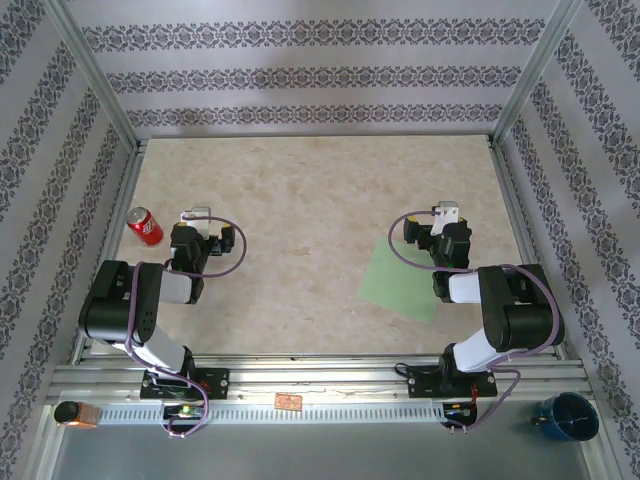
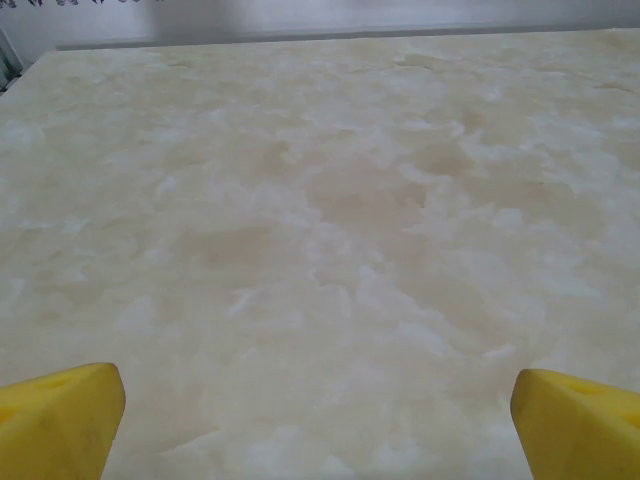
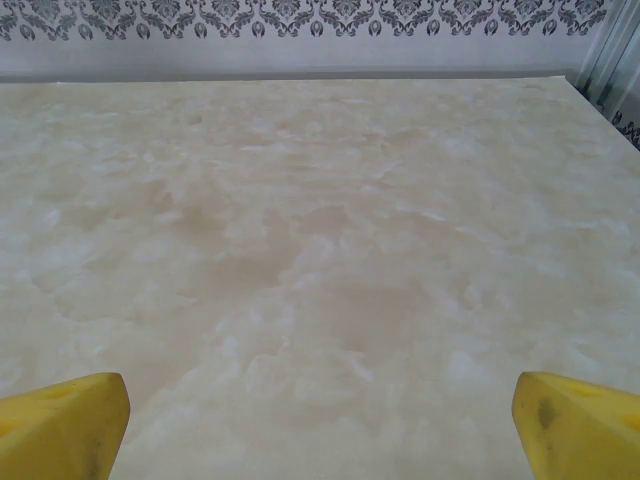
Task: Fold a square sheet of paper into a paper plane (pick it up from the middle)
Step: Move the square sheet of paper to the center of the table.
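- A pale, marbled beige worktop (image 1: 310,200) filled a booth with patterned grey wallpaper on three sides.
- Two black and white arms were bolted at its near edge, both reaching towards the far wall.
- The square sheet of paper (image 1: 395,285), plain light green, lay flat on the worktop. It sat behind the right gripper (image 1: 448,212), towards that arm's base and a little to the gripper's left. One corner was hidden under the arm's wrist. Nothing was touching or lifting the sheet.
- The right gripper stood wide apart and held nothing. In the right wrist view its yellow fingers (image 3: 60,425) sat in the two lower corners, with bare worktop between and ahead of them.
- The left gripper (image 1: 197,215) was also spread wide and empty, well apart from the sheet. The left wrist view showed its yellow fingers (image 2: 60,420) at the lower corners over bare worktop.
- A red soda can (image 1: 145,227) stood near the left gripper, on its left side.
- A blue cup (image 1: 568,415) sat off the worktop, behind the right arm's base and to its right.
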